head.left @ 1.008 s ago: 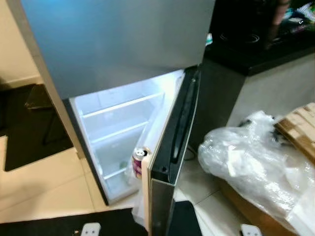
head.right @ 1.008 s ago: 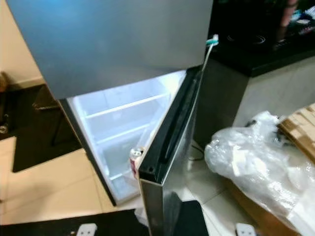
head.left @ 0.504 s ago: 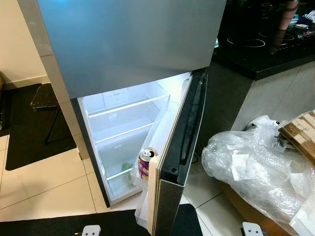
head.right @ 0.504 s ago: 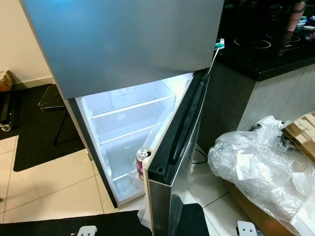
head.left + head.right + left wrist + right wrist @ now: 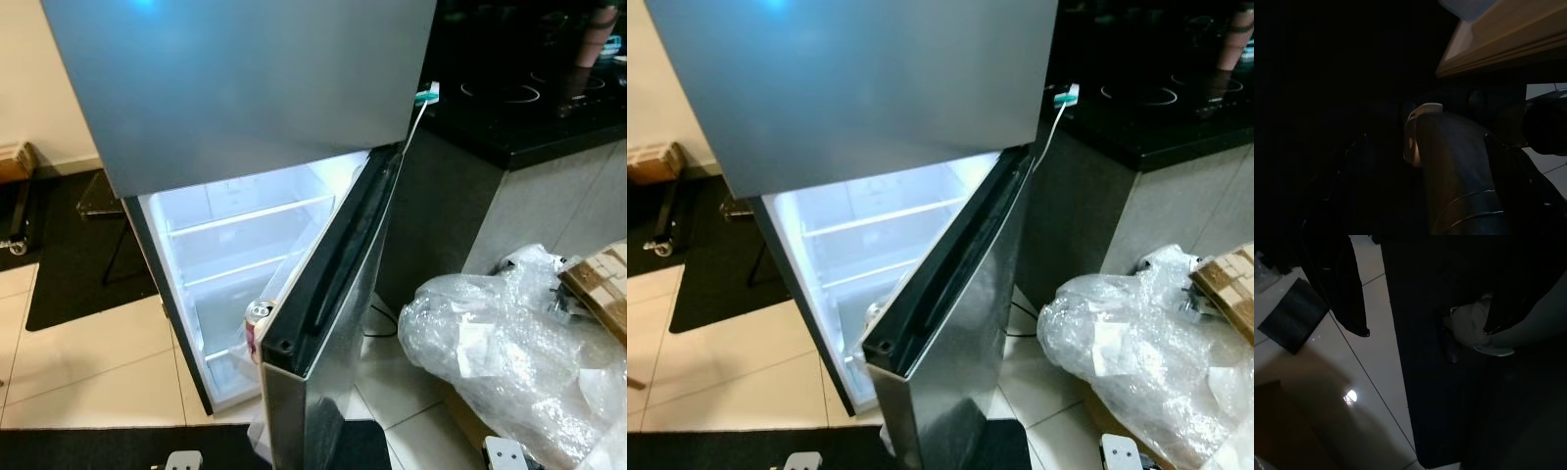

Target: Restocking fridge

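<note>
The grey fridge (image 5: 245,88) stands in front of me with its upper door closed. Its lower door (image 5: 323,284) is swung open toward me, and the lit lower compartment (image 5: 245,245) shows white shelves. A drink can (image 5: 257,321) stands in the door's shelf, half hidden by the door's edge. Both arms hang low in the shade. In the right wrist view my right gripper (image 5: 1427,331) is open over pale floor tiles and a black mat, with nothing between its fingers. My left gripper (image 5: 1425,142) hangs in a very dark view.
A heap of clear bubble wrap (image 5: 500,343) lies on a cardboard box at the right, beside a wooden crate (image 5: 602,284). A black counter with a hob (image 5: 529,108) adjoins the fridge, and a white charger cable (image 5: 423,98) hangs there. Black mats (image 5: 69,264) cover the floor on the left.
The whole picture has shifted and sharpened, so the camera has moved. The open door's edge now covers more of the can. Nothing in the scene has visibly moved.
</note>
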`<state>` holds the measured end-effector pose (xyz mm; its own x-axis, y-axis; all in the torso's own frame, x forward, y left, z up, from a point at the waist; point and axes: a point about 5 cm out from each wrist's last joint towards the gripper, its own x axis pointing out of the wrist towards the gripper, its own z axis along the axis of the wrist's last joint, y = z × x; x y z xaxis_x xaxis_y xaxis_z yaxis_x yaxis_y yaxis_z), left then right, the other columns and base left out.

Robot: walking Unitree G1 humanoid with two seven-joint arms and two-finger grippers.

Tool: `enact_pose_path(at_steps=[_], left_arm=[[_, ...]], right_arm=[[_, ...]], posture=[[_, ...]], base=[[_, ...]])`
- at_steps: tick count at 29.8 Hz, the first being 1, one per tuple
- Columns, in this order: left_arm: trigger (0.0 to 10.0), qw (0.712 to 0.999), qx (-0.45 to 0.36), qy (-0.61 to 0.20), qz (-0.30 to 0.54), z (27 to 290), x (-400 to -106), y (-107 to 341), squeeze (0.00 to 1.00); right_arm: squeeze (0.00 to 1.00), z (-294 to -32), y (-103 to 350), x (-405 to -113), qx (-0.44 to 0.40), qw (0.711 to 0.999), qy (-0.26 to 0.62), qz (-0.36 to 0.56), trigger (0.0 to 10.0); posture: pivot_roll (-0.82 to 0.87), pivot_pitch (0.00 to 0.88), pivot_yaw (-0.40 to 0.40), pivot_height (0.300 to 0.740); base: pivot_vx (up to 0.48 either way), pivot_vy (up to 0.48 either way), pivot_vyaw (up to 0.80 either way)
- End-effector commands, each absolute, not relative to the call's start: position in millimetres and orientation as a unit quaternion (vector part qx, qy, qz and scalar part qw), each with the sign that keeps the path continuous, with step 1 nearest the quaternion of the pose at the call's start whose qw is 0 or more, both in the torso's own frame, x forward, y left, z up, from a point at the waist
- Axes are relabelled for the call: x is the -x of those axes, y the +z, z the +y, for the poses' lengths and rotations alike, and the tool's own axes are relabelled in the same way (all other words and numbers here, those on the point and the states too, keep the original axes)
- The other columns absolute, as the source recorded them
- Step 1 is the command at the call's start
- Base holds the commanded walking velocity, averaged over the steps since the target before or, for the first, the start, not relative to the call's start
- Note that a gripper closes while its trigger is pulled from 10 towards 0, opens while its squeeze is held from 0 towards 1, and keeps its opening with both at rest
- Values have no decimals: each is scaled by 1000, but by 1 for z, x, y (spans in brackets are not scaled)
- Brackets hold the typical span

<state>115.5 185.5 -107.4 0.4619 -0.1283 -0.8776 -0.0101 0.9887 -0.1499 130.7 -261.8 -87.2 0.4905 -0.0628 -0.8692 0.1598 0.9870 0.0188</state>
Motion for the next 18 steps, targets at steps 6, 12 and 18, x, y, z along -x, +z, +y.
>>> enact_pose_path(at_steps=[6,12,18], left_arm=[[10000,851,63,-34,521,188,-114,-107,0],[10000,850,62,-33,522,189,-113,-108,0],[10000,849,62,-32,523,189,-113,-108,0]], right_arm=[[0,-256,-84,-142,-53,876,-34,477,10000],[0,-258,-78,-154,-72,890,-37,450,10000],[0,-262,-70,-166,-96,902,-36,419,10000]], posture=[[-73,0,-12,740],[-73,0,-11,740],[-72,0,-11,740]], base=[[0,0,129],[0,0,757],[0,0,0]])
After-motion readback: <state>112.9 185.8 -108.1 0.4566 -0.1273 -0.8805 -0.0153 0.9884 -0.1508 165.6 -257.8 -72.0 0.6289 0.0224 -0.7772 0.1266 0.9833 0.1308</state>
